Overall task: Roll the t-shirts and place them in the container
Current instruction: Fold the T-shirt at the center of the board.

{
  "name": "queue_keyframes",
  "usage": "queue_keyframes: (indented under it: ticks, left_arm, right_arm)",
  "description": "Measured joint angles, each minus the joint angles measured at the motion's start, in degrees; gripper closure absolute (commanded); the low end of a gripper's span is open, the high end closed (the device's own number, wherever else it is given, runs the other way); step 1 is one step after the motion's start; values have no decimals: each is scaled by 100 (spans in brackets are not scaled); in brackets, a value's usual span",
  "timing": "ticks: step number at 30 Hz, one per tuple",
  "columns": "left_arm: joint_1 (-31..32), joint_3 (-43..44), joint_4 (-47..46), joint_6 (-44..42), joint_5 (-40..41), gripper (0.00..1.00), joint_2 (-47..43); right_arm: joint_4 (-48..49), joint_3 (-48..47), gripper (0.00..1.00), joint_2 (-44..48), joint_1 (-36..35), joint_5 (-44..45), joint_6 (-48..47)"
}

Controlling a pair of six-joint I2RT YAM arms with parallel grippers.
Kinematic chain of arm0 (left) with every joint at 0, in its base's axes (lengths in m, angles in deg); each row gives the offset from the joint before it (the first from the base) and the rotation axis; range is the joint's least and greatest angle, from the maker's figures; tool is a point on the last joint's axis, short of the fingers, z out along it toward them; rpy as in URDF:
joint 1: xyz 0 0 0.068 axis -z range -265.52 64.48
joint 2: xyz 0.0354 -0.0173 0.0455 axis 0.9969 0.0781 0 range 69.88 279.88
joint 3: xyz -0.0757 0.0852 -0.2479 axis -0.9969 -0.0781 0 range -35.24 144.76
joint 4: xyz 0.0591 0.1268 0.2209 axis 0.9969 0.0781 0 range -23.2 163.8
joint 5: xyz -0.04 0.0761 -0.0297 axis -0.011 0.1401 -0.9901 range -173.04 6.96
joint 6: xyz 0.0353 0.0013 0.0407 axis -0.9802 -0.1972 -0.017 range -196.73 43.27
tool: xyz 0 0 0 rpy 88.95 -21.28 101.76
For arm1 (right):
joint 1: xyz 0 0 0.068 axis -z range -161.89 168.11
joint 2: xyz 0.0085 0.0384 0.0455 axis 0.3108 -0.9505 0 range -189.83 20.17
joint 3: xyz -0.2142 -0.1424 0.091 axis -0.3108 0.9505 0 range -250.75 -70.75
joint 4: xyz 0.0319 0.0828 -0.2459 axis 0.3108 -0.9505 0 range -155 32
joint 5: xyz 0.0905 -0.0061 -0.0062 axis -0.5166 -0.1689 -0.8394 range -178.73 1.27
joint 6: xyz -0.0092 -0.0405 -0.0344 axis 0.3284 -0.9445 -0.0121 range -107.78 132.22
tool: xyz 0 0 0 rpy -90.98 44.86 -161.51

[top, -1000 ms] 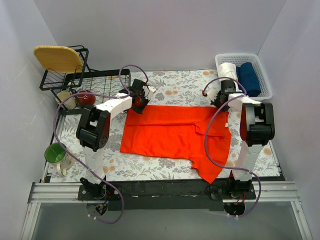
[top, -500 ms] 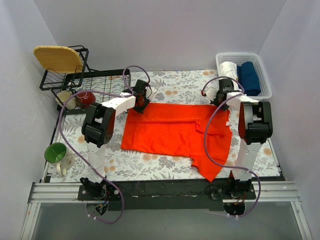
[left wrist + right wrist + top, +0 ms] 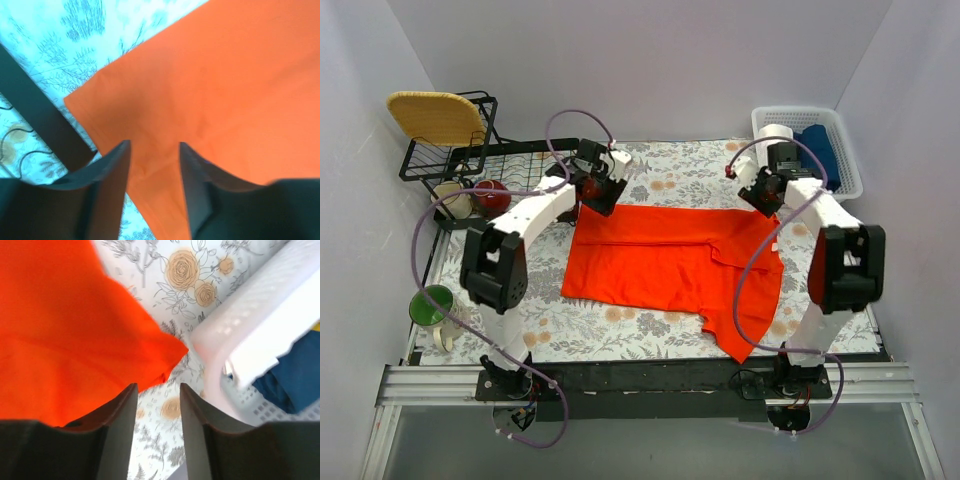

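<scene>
The orange-red t-shirt [image 3: 665, 262] lies flat on the flowered table cloth, folded into a wide band, with a sleeve trailing to the front right. My left gripper [image 3: 596, 190] hangs over its far left corner. In the left wrist view that gripper [image 3: 152, 145] is open, the t-shirt [image 3: 225, 75] lying below the gap with nothing pinched. My right gripper [image 3: 764, 190] is by the far right corner. In the right wrist view that gripper [image 3: 157, 386] is open over bare table cloth, and the t-shirt's corner [image 3: 60, 325] lies just ahead of its fingertips.
A white basket [image 3: 848, 170] at the back right holds a white roll [image 3: 778, 135] and a blue roll [image 3: 817, 155]; it shows close by as the basket [image 3: 250, 340]. A black wire rack [image 3: 510, 160] with a woven plate [image 3: 435, 115] stands back left. A red mug [image 3: 492, 195] and a green mug [image 3: 430, 306] sit on the left.
Both grippers have opened and let go of the t-shirt's far edge. Both arms have lifted a little, and the shirt lies where it was put down.
</scene>
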Motion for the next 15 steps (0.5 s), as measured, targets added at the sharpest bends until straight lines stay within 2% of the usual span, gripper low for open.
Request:
queue_keyframes:
  ticks: [2,6,9,15]
  left_arm:
    - [0,-72,83,44,-299,43,-555]
    - [0,-485,190,146,-807,37,-1639]
    - [0,-905,286,188,-1161,34,-2074]
    - [0,-1471,584,234,-1792,33,-2028]
  right_arm:
    - [-170,245,44,758,-11,-369,7]
    - [-660,1128,43,2612,-44,-1233,-304]
    - [-1344,1930,44,3845,-138,-1928,-846]
    - [-2918,2889,47,4815,-601,-2594,-2144]
